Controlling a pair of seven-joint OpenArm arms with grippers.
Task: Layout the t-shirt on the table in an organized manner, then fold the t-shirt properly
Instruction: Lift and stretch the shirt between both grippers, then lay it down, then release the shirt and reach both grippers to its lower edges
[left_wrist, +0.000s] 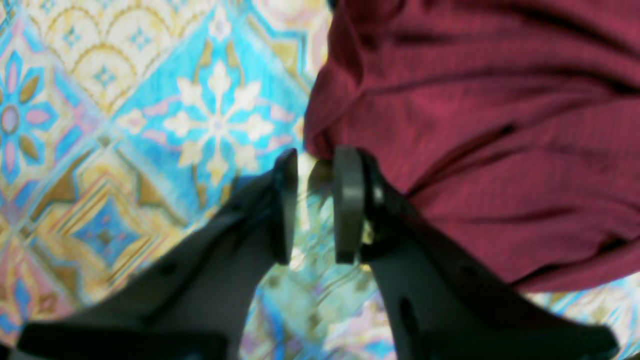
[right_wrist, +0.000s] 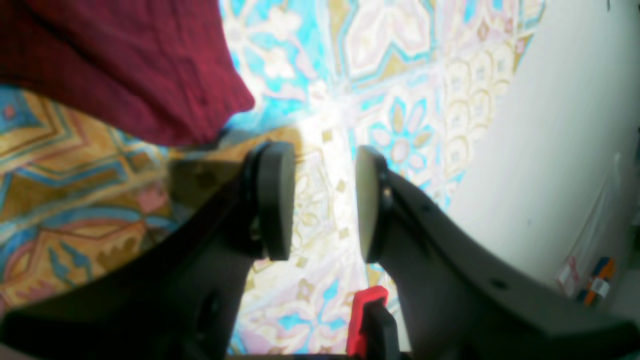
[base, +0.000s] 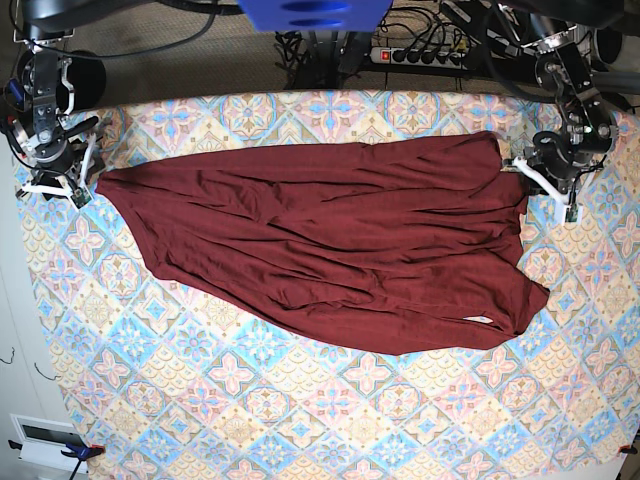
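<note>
Item: t-shirt (base: 330, 250), maroon, thin and creased, spread wide across the far half of the table (base: 300, 420); wide bare patterned cloth on the near side.

My left gripper (left_wrist: 315, 205): dark flat pads parted, nothing between them, at the shirt's edge (a fold just beside one pad).

My right gripper (right_wrist: 324, 200): pads parted, empty, near a pointed shirt corner and the table's side edge.
</note>
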